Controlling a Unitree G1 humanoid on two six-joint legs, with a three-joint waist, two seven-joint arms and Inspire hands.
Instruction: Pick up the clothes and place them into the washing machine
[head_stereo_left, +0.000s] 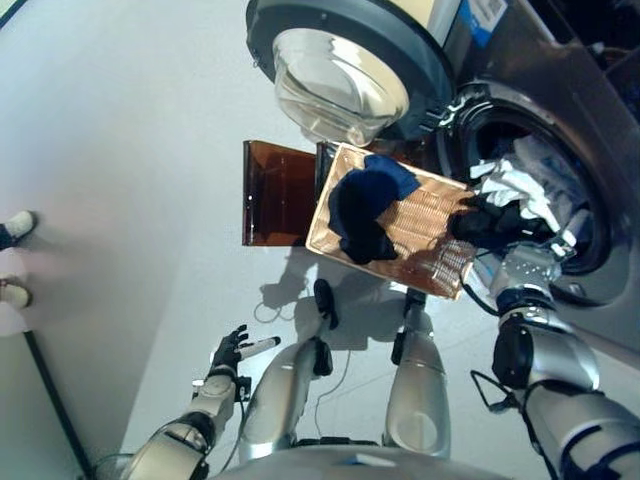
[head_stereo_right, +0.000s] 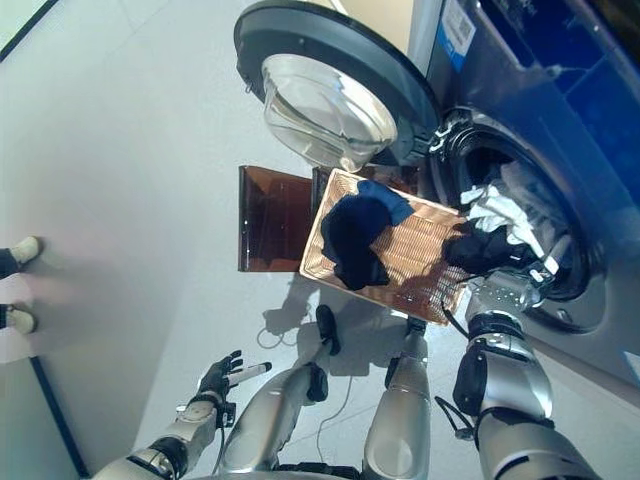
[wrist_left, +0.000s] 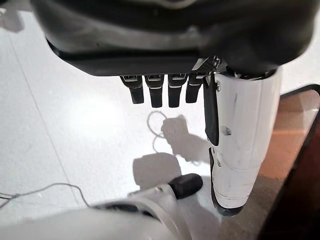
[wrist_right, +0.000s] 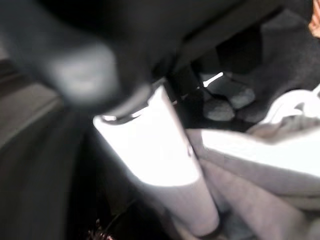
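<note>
Floor: pale grey, smooth, glossy.
Basket: copper-coloured, ribbed, on a brown stand just before the washing machine, touching its open drum.
In basket: dark blue and black clothes, heaped at its far end.
Brown stand: under the basket, jutting out past its far side.

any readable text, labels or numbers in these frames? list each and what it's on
None can be read.
Washer: a white label on the top corner by the open door, print too small to make out.
Basket, clothes, both hands: no print visible.
</note>
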